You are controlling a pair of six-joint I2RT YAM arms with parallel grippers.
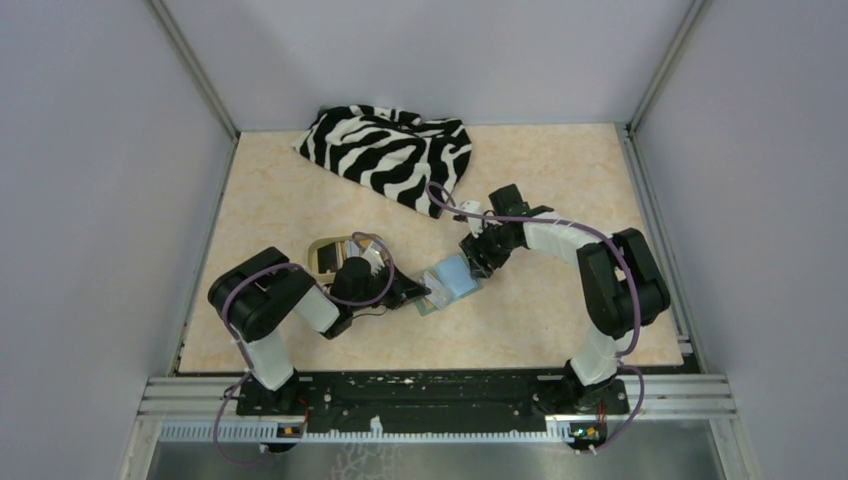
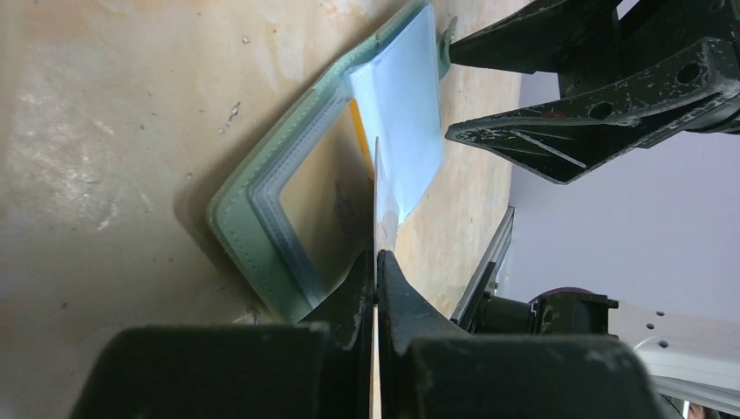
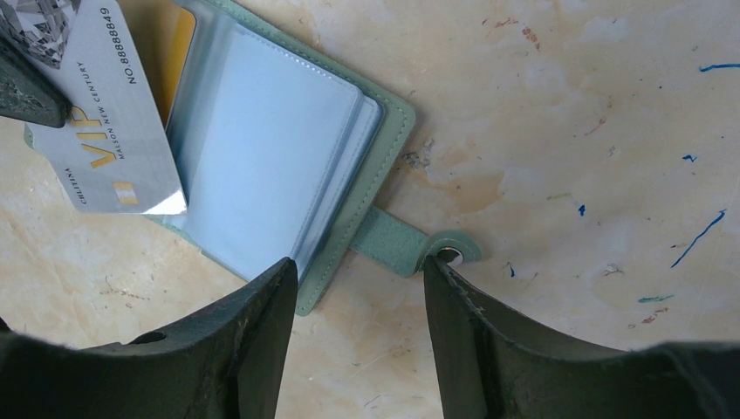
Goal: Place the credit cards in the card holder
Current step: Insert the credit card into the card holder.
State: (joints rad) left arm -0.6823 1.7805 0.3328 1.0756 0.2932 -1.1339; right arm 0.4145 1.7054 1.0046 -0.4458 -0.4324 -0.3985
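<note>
Presently left gripper [image 2: 377,262], clamped on a credit card [image 3: 105,131], aims it lengthwise into the open card holder [image 3: 262,148]; right gripper [image 3: 358,279], parted, straddles its tab [image 3: 406,244]

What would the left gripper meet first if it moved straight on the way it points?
Probably the open card holder, touched first by the card the left gripper pinches.

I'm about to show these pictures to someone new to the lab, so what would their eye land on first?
Probably the black-and-white zebra-striped cloth bunched at the far edge of the table. Next, mid-table, the open sage-green card holder with pale blue lining, where the left gripper is shut on a silver VIP plastic card angled at its pockets. The open right gripper sits by the holder's snap tab.
</note>
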